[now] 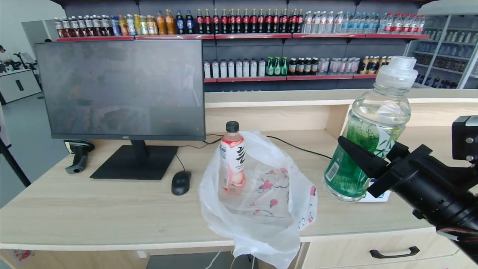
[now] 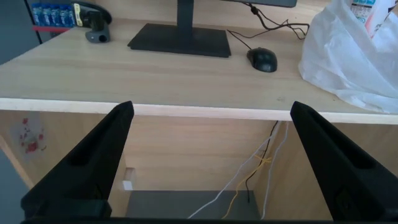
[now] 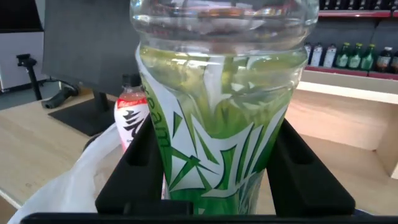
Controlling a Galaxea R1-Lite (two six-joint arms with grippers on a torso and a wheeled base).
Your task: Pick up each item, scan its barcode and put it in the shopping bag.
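Green drink bottle (image 1: 368, 130), tilted near upright, sits clamped in the right hand (image 1: 369, 158); the shopping bag (image 1: 291, 220) lies to its left.

Smooth, matt, pale wood grain on the counter (image 1: 93, 209), under a thin, crinkled, half-clear plastic shopping bag (image 1: 287, 224) with a soft sheen. Clear glossy plastic for the big green bottle (image 1: 373, 123), with a slick printed wrap and a milky cap, and likewise for the small pink bottle (image 1: 232, 157) with its matt black cap. Matt black plastic on the fingers of the right gripper (image 3: 214, 124) and left gripper (image 2: 211, 106), on the monitor (image 1: 119, 89) frame around a dull dark screen, and on the scanner (image 1: 78, 155); slightly shinier black on the mouse (image 1: 181, 182).
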